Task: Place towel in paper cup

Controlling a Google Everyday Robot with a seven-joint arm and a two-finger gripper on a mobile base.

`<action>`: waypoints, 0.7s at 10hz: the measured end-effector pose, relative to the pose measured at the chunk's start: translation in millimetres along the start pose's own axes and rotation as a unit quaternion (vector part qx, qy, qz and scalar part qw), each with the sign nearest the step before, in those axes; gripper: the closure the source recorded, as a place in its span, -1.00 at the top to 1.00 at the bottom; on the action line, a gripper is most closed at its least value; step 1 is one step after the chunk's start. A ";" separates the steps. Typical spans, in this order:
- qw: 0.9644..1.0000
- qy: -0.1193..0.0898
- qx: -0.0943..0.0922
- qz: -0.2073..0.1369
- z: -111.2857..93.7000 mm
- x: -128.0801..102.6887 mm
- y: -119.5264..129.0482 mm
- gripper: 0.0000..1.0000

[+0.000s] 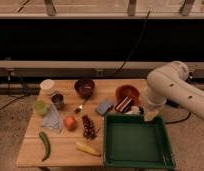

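The towel [51, 121] is a pale blue-grey cloth lying crumpled on the left part of the wooden table [65, 155]. The white paper cup [47, 86] stands upright at the table's back left corner, apart from the towel. My white arm [172, 87] reaches in from the right. Its gripper [149, 114] hangs at the arm's lower end over the table's right side, just behind the green tray, far from both towel and cup.
A green cup [40, 107] and a grey metal cup [58, 101] stand between the towel and the paper cup. Also on the table: dark bowl [84, 87], spoon, blue sponge [103, 106], red bowl [127, 93], orange fruit [70, 122], grapes [88, 127], green vegetable [44, 145], large green tray [137, 142].
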 end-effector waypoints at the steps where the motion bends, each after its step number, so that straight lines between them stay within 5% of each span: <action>1: 1.000 -0.007 0.002 -0.025 2.8 -29.8 -7.4 0.30; 4: 0.996 -0.021 0.005 -0.090 17.4 -98.8 -33.5 0.30; 6: 0.989 -0.034 0.008 -0.142 30.4 -147.6 -52.5 0.30; 7: 0.983 -0.045 0.010 -0.176 37.4 -174.1 -60.2 0.30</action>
